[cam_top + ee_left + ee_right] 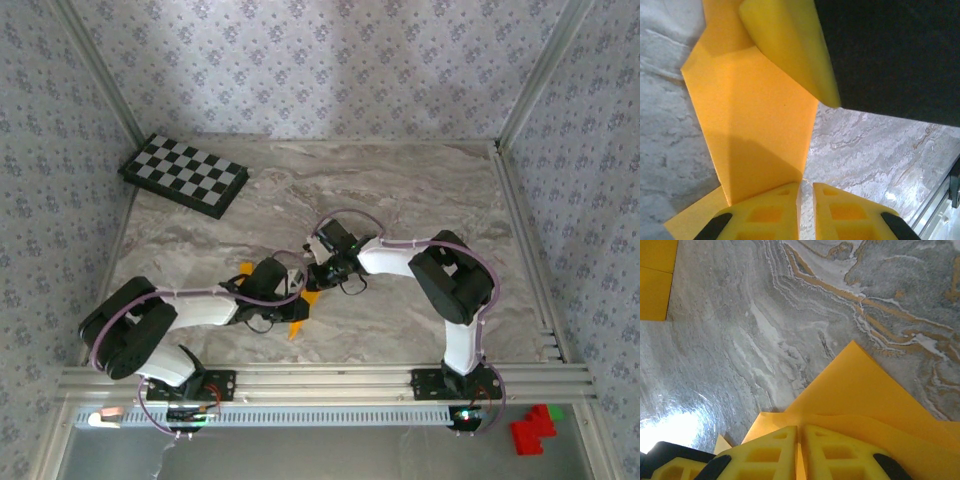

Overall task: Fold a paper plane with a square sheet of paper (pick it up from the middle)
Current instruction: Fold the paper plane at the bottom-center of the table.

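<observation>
- Thin creased orange-yellow paper sheet (pixel 755 130): mid grey marble worktop (pixel 400 190), largely hidden beneath both arms from above.
- Left pincer (pixel 805 200): fingers slightly apart at sheet's edge.
- Right pincer (pixel 800 450): closing on sheet.

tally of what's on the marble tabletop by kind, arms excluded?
paper sheet, orange-yellow, partly folded: 1
checkered board, black and white: 1
Total: 2
</observation>
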Robot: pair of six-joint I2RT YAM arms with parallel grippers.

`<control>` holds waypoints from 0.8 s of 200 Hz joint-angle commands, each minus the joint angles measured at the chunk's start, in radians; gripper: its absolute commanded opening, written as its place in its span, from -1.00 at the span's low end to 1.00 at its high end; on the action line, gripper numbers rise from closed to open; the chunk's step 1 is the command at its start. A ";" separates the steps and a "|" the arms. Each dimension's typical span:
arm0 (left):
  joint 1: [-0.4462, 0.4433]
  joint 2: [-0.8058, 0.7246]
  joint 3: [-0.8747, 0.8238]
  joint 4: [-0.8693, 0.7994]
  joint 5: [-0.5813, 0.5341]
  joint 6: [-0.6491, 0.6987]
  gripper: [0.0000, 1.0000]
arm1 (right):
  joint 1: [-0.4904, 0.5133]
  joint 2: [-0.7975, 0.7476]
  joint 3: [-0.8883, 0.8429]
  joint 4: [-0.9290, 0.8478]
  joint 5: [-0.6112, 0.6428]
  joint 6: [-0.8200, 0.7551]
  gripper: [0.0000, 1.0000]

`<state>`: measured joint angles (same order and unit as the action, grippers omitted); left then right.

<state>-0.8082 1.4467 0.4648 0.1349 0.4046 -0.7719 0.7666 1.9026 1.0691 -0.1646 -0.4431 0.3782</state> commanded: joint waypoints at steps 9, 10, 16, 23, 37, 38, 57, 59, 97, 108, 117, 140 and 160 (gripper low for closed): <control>-0.028 -0.006 -0.057 -0.147 0.049 -0.013 -0.70 | -0.007 0.053 -0.026 -0.120 0.090 0.017 -0.73; -0.029 -0.006 -0.057 -0.147 0.049 -0.013 -0.70 | -0.007 0.053 -0.026 -0.121 0.091 0.017 -0.73; -0.029 -0.009 -0.058 -0.152 0.052 -0.013 -0.70 | -0.007 0.057 -0.023 -0.126 0.095 0.018 -0.73; -0.031 -0.013 -0.061 -0.156 0.056 -0.013 -0.70 | -0.007 0.060 -0.021 -0.133 0.098 0.020 -0.74; -0.030 -0.025 -0.064 -0.161 0.063 -0.015 -0.70 | -0.006 0.067 -0.015 -0.143 0.105 0.023 -0.75; -0.030 -0.026 -0.064 -0.162 0.063 -0.015 -0.70 | -0.006 0.068 -0.015 -0.144 0.105 0.023 -0.75; -0.030 -0.048 -0.070 -0.175 0.069 -0.019 -0.70 | -0.006 0.076 -0.008 -0.165 0.114 0.026 -0.78; -0.031 -0.050 -0.070 -0.176 0.069 -0.021 -0.70 | -0.006 0.077 -0.008 -0.167 0.115 0.025 -0.78; -0.031 -0.090 -0.085 -0.200 0.077 -0.023 -0.70 | -0.007 0.095 0.009 -0.203 0.135 0.021 -0.82; -0.032 -0.093 -0.093 -0.201 0.081 -0.028 -0.70 | -0.007 0.098 0.011 -0.207 0.138 0.020 -0.83; -0.032 -0.095 -0.098 -0.203 0.084 -0.026 -0.70 | -0.009 0.099 0.011 -0.209 0.139 0.019 -0.84; -0.032 -0.105 -0.107 -0.221 0.092 -0.020 -0.71 | -0.007 0.106 0.014 -0.211 0.142 0.018 -0.85; -0.034 -0.117 -0.107 -0.253 0.094 -0.009 -0.72 | -0.006 0.111 0.015 -0.217 0.145 0.018 -0.87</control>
<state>-0.8211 1.3403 0.3973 0.0582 0.4343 -0.7895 0.7704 1.9251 1.1187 -0.2577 -0.4492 0.3996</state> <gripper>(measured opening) 0.143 0.072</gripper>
